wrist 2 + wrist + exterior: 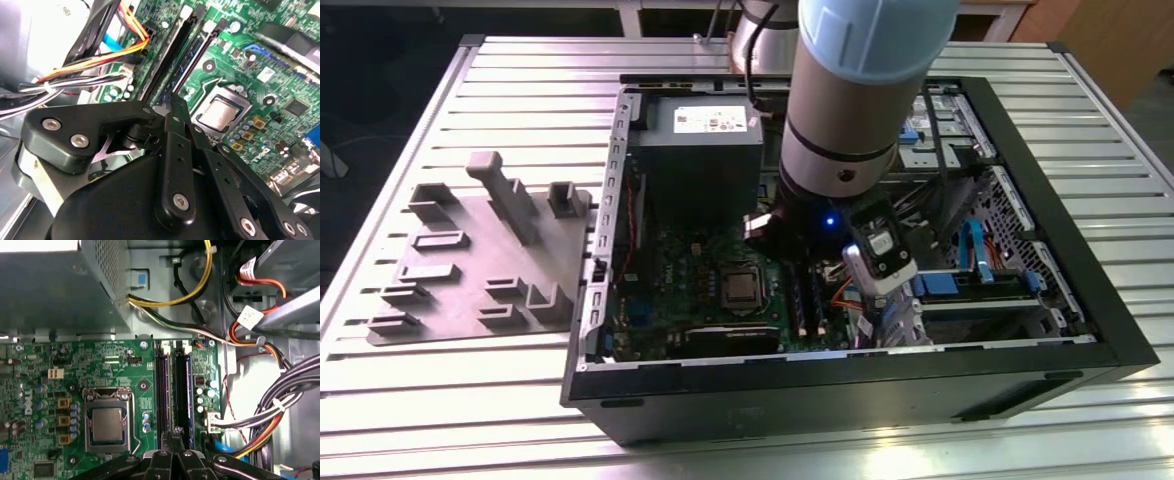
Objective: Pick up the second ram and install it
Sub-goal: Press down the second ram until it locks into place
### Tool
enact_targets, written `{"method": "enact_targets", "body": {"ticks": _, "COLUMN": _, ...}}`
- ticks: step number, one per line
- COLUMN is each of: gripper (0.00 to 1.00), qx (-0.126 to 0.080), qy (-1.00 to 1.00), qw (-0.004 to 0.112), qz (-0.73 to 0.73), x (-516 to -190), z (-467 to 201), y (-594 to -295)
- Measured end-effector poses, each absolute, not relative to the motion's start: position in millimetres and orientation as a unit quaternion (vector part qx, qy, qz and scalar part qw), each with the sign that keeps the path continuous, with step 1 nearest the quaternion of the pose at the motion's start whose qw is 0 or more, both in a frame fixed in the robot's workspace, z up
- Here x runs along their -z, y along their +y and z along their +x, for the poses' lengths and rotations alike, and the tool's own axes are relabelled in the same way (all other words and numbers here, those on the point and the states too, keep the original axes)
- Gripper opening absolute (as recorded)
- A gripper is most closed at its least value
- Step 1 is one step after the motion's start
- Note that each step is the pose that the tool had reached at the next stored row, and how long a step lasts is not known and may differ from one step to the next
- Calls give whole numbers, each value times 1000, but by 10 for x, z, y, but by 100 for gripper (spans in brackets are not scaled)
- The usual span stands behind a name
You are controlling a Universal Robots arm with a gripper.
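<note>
My gripper [175, 436] hangs inside the open computer case [1067, 250], over the middle of the two memory slots on the green motherboard [100, 365]. Its black fingers [175, 112] are pressed together with nothing between them. A long dark-blue stick, the second ram [183, 390], stands on edge in the slot under the fingertips, and it also shows in the second wrist view [195, 56]. The neighbouring slot [160, 390] runs parallel beside it. In the exterior view the arm's wrist [834, 215] covers the slots' far end.
The grey power-supply box [700, 150] sits beyond the slots, and the silver processor [107, 425] lies beside them. Bundled cables [270, 410] crowd the other side. A grey fixture plate [467, 250] with blocks lies on the slatted table at the exterior view's left.
</note>
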State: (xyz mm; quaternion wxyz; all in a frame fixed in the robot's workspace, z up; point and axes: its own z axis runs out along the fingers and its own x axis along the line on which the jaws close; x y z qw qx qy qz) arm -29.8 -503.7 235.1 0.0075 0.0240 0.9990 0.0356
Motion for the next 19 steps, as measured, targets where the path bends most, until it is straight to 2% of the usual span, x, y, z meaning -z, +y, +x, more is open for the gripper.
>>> {"method": "enact_targets", "body": {"ticks": 11, "gripper": 10, "qx": -36, "qy": 999, "qw": 7, "qz": 24, "x": -2537, "z": -299, "y": -5028}}
{"method": "enact_targets", "body": {"ticks": 19, "gripper": 10, "qx": -36, "qy": 999, "qw": 7, "qz": 24, "x": -2550, "z": -299, "y": -5028}}
